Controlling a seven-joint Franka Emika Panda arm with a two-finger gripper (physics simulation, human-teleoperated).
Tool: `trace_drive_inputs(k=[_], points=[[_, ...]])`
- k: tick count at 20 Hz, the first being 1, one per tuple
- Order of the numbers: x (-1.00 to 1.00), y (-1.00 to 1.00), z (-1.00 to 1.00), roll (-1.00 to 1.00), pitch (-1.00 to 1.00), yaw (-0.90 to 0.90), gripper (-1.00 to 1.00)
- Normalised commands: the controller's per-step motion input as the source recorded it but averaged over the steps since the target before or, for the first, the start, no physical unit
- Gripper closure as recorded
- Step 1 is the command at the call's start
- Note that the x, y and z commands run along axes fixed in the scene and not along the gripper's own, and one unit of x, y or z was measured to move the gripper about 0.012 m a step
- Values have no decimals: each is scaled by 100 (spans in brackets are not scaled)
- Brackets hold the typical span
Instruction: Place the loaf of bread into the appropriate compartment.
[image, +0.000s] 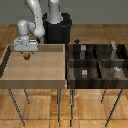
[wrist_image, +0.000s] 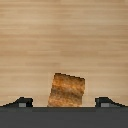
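Now my end effector (image: 26, 54) hovering over light tan tray (image: 35, 75), near its far corner on exterior view's left, loaf of bread (wrist_image: 67, 90) between open fingers (wrist_image: 21, 102). Dark-brown bin (image: 97, 62) sitting beside tray, its small-grey-cube compartment (image: 85, 73) well apart.

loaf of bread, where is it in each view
Exterior view: the loaf of bread is a tiny orange-brown lump under the gripper, over the far corner of the light tan tray on the exterior view's left.
Wrist view: it sits between the fingertips.
Shared landmark: the tray's pale wood floor.
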Motion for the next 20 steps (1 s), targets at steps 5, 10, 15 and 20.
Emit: trace_drive_inputs(k=[5, 10, 15, 20], points=[[0, 0, -60, 0, 0, 0, -100], [0, 0, -20, 0, 0, 0, 100], [0, 0, 40, 0, 0, 0, 100], [0, 0, 100, 0, 0, 0, 100]])
